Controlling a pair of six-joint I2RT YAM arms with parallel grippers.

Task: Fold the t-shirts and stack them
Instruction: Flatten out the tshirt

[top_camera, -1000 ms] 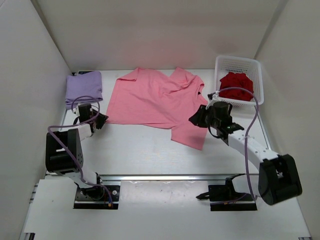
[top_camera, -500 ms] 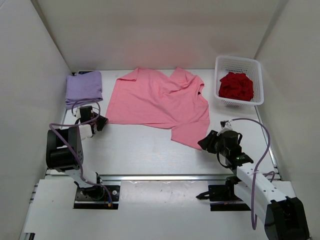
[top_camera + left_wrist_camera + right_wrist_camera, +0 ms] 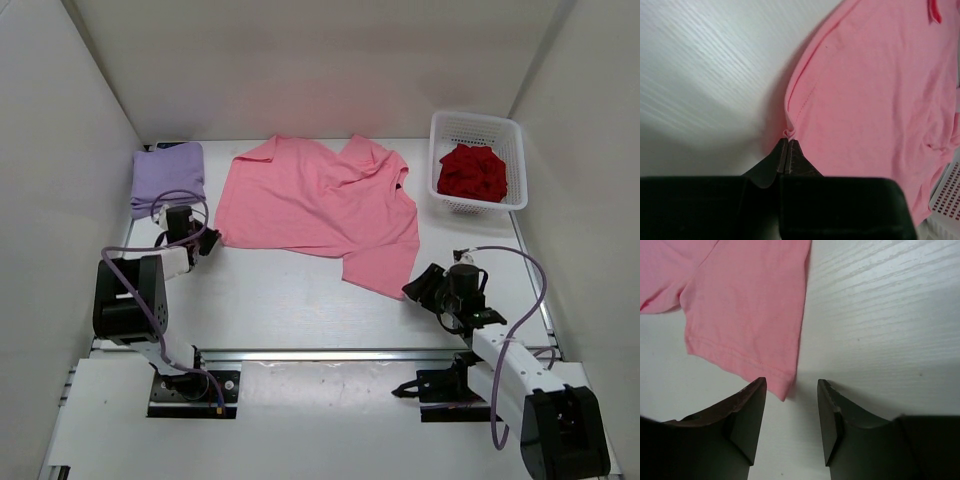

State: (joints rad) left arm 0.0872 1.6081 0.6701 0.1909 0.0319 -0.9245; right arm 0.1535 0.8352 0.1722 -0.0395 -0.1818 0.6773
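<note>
Pink t-shirt [image 3: 320, 205] spread for folding | my left gripper [image 3: 788, 145] clamped on its hem corner as anchor | my right gripper [image 3: 791, 387] apart, straddling the opposite corner, grasp pending.

The white desk [image 3: 300, 300] carries a spread pink t-shirt [image 3: 320, 205], a seemingly folded lavender t-shirt [image 3: 168, 175] and a white lattice basket [image 3: 478, 125].
</note>
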